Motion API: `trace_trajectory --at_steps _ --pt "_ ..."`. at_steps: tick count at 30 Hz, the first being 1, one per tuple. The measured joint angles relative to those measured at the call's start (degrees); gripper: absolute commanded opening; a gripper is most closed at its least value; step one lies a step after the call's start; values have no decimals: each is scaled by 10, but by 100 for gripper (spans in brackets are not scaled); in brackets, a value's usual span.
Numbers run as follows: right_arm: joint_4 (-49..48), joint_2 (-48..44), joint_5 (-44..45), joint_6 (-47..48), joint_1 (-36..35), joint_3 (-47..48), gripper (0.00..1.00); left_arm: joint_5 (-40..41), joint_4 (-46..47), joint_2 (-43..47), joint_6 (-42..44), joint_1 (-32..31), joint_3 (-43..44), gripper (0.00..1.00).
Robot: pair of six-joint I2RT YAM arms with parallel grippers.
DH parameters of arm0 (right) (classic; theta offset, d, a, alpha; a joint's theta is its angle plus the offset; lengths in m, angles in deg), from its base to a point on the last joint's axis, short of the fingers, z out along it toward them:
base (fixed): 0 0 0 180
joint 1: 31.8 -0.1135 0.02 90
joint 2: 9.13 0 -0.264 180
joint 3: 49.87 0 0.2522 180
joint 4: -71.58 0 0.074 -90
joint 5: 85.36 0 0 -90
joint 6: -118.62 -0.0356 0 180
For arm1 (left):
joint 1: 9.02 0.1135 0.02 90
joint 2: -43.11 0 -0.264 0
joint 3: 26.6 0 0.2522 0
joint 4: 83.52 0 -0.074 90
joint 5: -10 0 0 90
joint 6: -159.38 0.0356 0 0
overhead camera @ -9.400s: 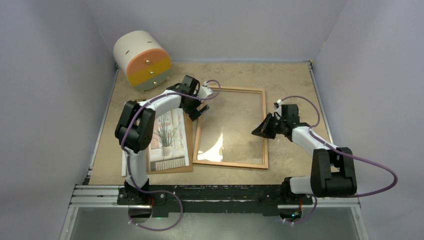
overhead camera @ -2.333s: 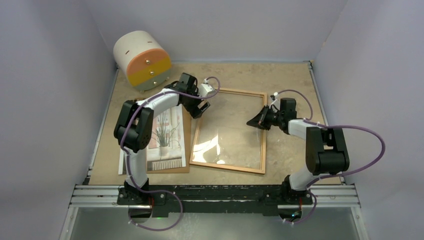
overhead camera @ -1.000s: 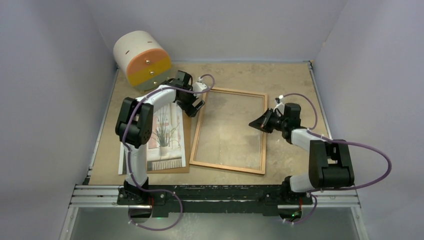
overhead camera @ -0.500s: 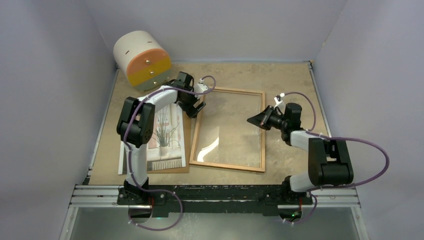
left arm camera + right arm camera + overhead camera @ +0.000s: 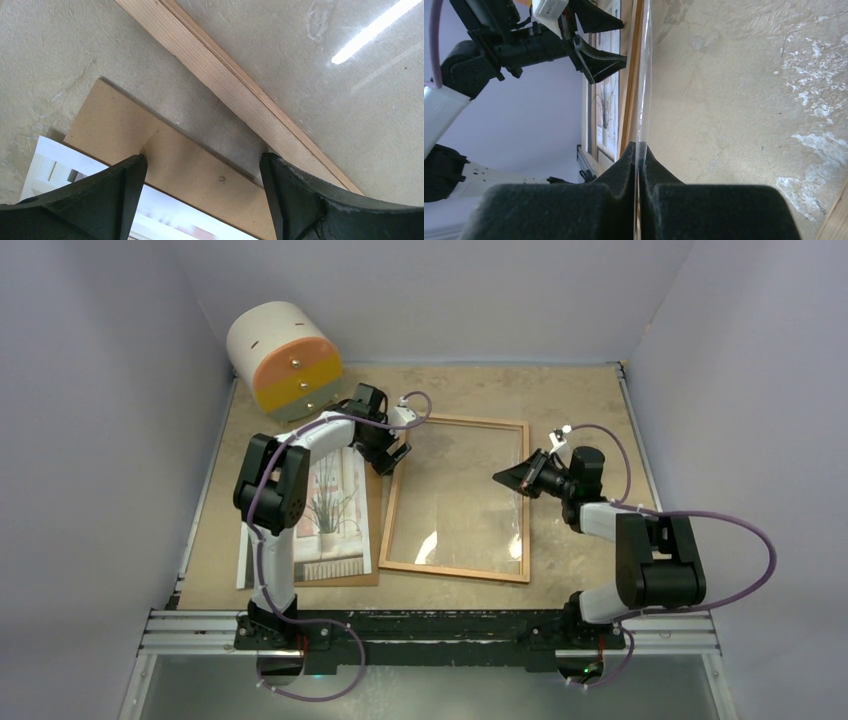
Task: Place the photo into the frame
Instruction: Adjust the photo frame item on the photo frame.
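Observation:
The frame [image 5: 455,570] lies flat mid-table; its wooden left bar shows in the left wrist view [image 5: 225,70]. My right gripper [image 5: 510,478] is shut on the right edge of the clear glass pane [image 5: 644,75], which shows edge-on between the pads [image 5: 639,147], tilted up off the table. My left gripper [image 5: 392,452] is open and empty [image 5: 202,162] at the frame's far left corner, above the brown backing board [image 5: 190,170]. The photo [image 5: 330,510] lies picture-up on that board, left of the frame, and shows in the left wrist view [image 5: 50,165].
A white cylinder with an orange and yellow face [image 5: 283,360] stands at the far left corner. Purple-grey walls close in the table on three sides. A metal rail [image 5: 430,625] runs along the near edge.
The light reflection on the glass has shifted right and split in two, so the pane's tilt has changed slightly. My right gripper stays clamped on it. My left arm has barely moved.

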Motion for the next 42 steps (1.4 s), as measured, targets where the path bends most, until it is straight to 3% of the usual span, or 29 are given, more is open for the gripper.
trace_trajectory --at_steps 11,30,42 --pt "-71 5 5 -90 0 -20 0 -3 11 1 4 0 -8 85" --pt "-74 -12 16 -109 -31 2 0 -9 17 1 6 0 -9 80" --pt "-73 2 19 -123 -38 12 0 -11 18 1 10 1 -9 72"
